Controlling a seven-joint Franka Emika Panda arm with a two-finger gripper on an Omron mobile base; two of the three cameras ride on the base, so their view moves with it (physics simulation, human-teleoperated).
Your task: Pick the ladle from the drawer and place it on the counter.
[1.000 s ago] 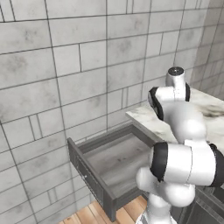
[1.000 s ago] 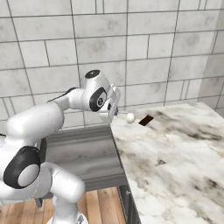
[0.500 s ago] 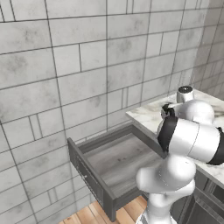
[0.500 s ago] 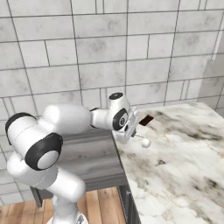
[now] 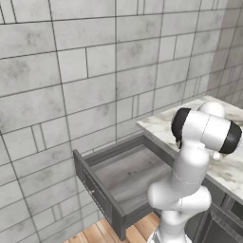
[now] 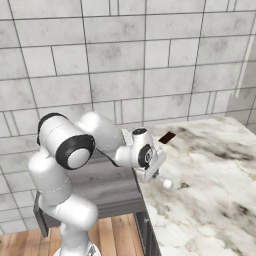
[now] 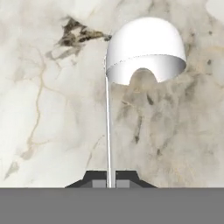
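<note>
The ladle [image 7: 140, 50] hangs from my gripper [image 7: 110, 183], which is shut on its thin handle; the white rounded head points down just over the marble counter [image 7: 52, 109]. In the right base view the gripper [image 6: 156, 171] sits low over the counter's [image 6: 210, 170] left edge, with the ladle's head [image 6: 167, 184] close to or on the slab. The grey drawer [image 5: 124, 175] stands pulled open to the left of the counter [image 5: 228, 166], its inside bare, its dark front panel [image 5: 97, 194] facing out.
A small dark brown block [image 6: 166, 137] lies on the counter near the tiled wall, behind the gripper. My own arm [image 5: 201, 137] stands between the drawer and the counter. Wooden floor [image 6: 115, 235] shows below the drawer.
The gripper has carried the ladle from above the drawer's right end rightward and down, over the counter's left edge. The arm has folded lower.
</note>
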